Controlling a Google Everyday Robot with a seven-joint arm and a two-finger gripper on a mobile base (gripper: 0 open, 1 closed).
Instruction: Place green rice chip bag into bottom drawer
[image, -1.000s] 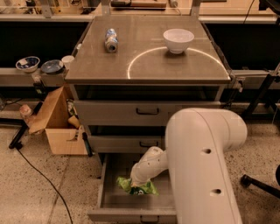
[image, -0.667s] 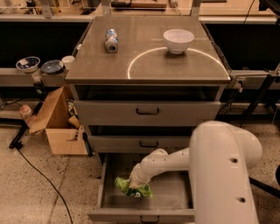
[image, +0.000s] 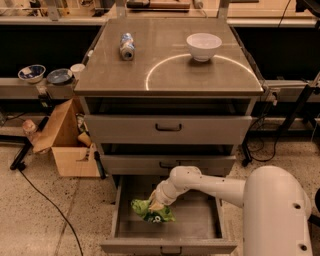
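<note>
Inside open bottom drawer (image: 197, 222), left of ctr: green rice chip bag (image: 152, 214), crumpled. Hand (image: 158, 202) at bag's upper edge, in contact w/ it; grip state: closed on it.

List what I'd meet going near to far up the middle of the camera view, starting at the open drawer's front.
Front of the bottom drawer → green rice chip bag inside it, with the gripper at the bag's top edge → middle drawer → top drawer → cabinet top.
</note>
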